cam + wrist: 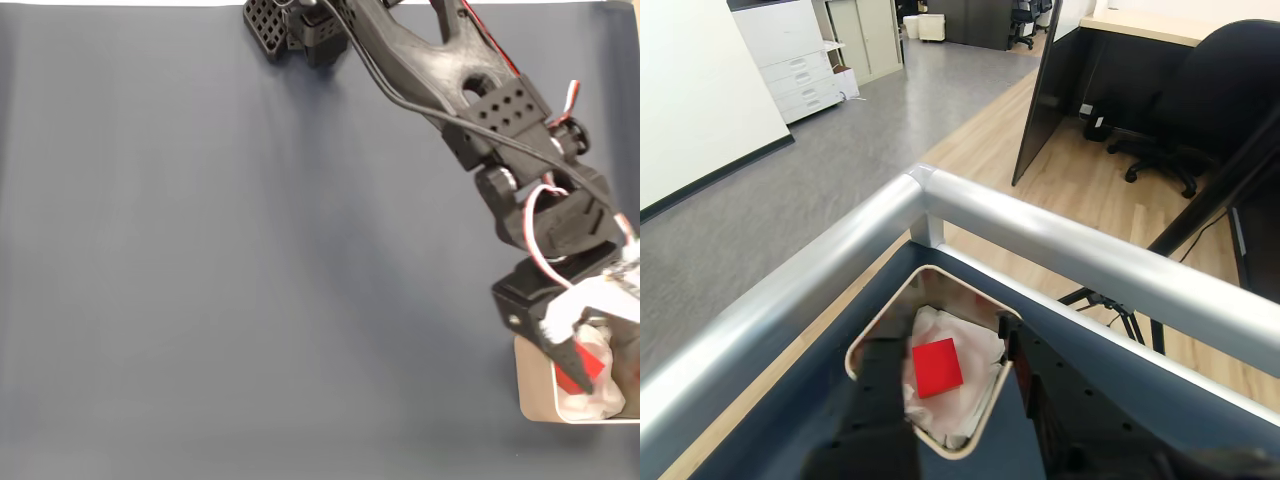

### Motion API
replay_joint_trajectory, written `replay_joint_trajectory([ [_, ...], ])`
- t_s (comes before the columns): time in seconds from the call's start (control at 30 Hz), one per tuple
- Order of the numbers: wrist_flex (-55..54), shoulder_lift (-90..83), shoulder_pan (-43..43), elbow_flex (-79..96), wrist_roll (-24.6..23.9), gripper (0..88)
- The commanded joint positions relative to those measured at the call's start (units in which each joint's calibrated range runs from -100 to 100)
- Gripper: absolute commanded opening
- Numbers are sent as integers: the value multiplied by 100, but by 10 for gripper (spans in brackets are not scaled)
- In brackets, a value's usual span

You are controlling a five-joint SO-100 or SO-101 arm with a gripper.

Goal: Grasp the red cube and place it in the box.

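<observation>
Red cube point(937, 366) lying on the crumpled white lining inside the beige box point(872, 329), gripper point(945, 400) right above the box, jaws spread apart (nothing held), cube between them.

1. The small bright red cube point(938, 366) looks smooth, matt and plain-faced.
2. The beige thin-walled box point(883, 322) has a smooth finish, lined with crumpled white paper or cloth point(962, 337).
3. The dark blue-grey table cover point(230, 270) looks matt, like cloth.
4. The silver table rail point(1080, 255) is brushed metal with soft sheen.
</observation>
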Motion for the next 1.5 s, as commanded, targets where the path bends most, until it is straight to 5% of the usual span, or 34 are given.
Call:
replay_joint_trajectory([
  [0.0,-119,-901,416,293,0,0],
  [0.43,-119,-4497,2057,4271,-127,0],
  [1.0,373,-10399,2220,10840,-88,0],
  [1.47,3979,-12019,2220,11880,-195,0],
])
